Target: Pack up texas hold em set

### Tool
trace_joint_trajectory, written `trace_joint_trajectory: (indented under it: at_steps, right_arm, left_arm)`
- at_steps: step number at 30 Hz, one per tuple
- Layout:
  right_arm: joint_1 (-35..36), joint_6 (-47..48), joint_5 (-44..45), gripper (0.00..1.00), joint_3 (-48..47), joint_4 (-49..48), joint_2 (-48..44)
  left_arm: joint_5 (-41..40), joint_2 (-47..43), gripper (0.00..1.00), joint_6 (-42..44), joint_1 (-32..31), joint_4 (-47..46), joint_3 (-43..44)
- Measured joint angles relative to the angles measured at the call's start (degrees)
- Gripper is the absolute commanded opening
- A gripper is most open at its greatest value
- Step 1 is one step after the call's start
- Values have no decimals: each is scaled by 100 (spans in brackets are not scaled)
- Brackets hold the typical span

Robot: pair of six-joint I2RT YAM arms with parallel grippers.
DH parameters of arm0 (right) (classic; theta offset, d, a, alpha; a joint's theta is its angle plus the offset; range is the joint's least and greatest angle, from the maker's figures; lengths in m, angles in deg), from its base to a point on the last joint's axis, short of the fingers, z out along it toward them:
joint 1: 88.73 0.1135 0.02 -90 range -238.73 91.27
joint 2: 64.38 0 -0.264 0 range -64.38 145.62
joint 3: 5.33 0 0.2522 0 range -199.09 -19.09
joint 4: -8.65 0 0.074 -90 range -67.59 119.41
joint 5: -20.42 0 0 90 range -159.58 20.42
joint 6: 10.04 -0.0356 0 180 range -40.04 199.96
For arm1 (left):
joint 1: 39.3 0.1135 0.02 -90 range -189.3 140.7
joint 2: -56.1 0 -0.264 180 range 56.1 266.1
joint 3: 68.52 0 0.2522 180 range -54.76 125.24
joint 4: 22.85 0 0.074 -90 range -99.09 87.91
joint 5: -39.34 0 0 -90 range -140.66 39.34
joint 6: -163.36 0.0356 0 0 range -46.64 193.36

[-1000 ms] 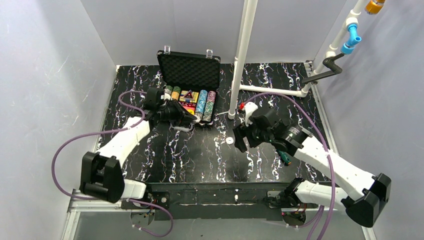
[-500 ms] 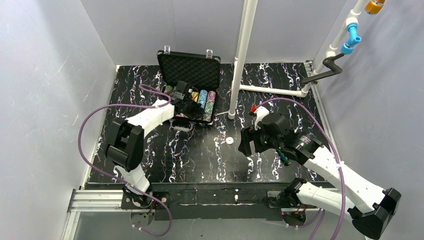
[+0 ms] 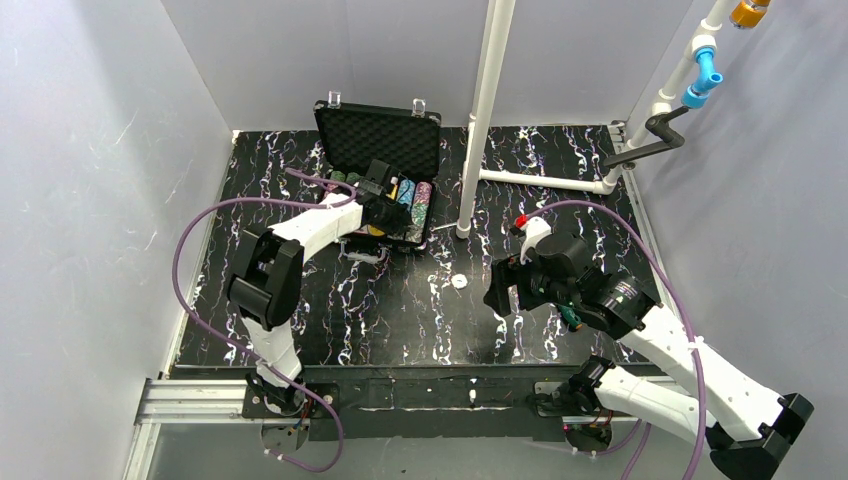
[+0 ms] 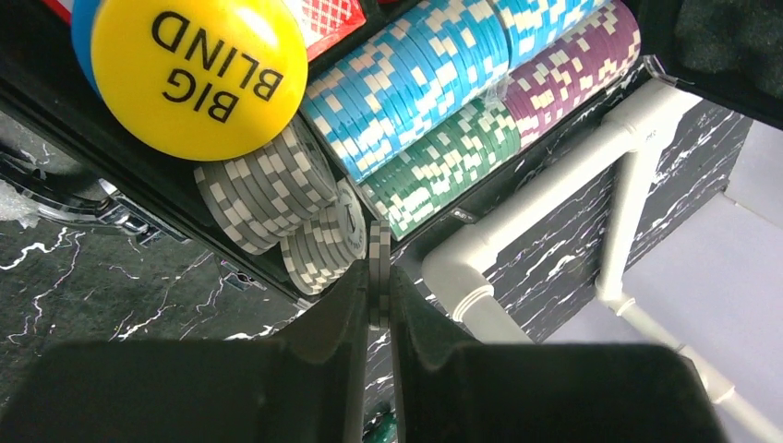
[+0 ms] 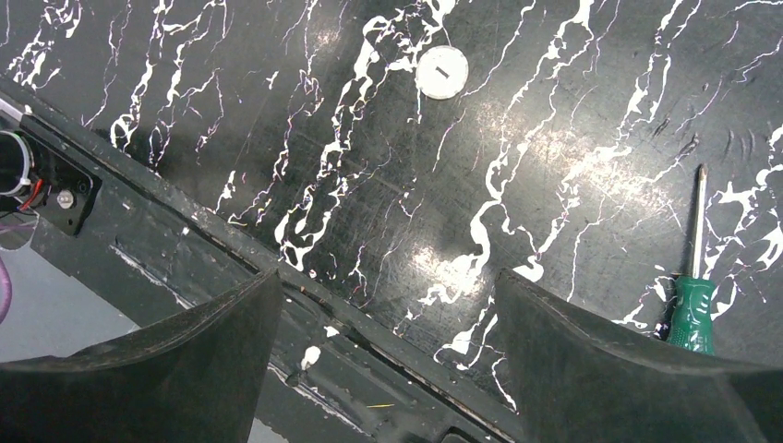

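The black foam-lined case of the texas hold em set stands open at the back of the table. In it lie rows of blue chips, green chips, purple chips and grey chips, a red card deck and a yellow BIG BLIND disc over a blue disc. My left gripper hangs over the case's front row, shut on two grey chips held edge-on. A white disc lies on the table. My right gripper is open and empty, nearer than that disc.
A green-handled screwdriver lies by the right arm. A white upright pipe stands just right of the case, with a pipe running along the table behind it. The table's near rail is under the right gripper.
The left arm has swung from the case's left front corner to over its chip rows, chips still held. The right gripper has drawn back towards the near edge, away from the white disc.
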Motion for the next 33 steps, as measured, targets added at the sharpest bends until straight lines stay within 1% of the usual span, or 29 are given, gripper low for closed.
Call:
trace_joint_trajectory:
  at_steps: [11,16,21,33]
  right_arm:
    - [0,4,0,93,83,2,2]
    - [0,13,0,93,83,-4,9]
    - [0,26,-4,94,83,-4,9]
    - [0,26,-46,95,83,-4,7]
  left_arm:
    - [-144,269,0,-282,-90,186,363]
    - [-155,284,0,-452,-251,221,365]
    - [-334,284,0,-485,-367,236,365]
    - [-466,245,0,-531,-369,238,267]
